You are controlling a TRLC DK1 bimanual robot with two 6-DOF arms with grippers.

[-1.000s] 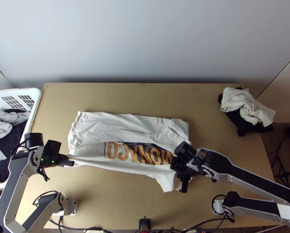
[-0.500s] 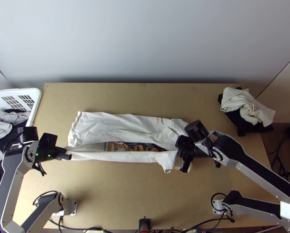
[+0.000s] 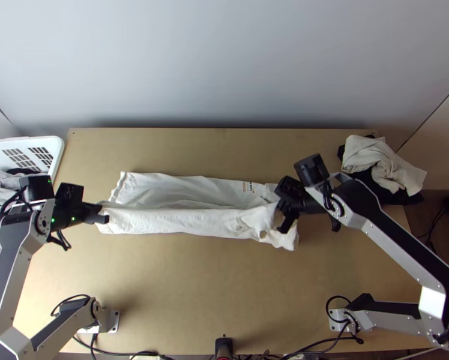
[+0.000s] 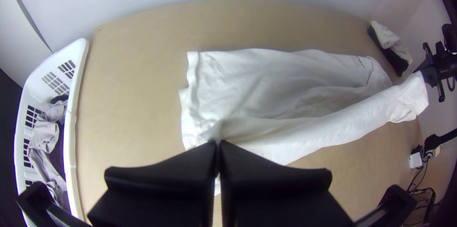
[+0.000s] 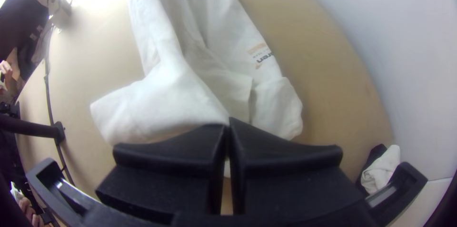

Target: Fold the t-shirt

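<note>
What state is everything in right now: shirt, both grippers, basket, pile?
Shirt: partly folded, near side lifted
Left gripper: shut on the lifted side's left end
Right gripper: shut on its right end
Basket: upright, holding clothes
Pile: bunched, white over black

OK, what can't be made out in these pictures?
- Pinched bits of the t-shirt: in each wrist view, the fingers of the left gripper and right gripper cover them.
- Layers beneath the shirt's lifted strip: top view, that strip hides them.
- Basket bottom: left wrist view, clothes cover it.
- How many pieces the cloth pile holds: top view, white cloth overlaps dark.
</note>
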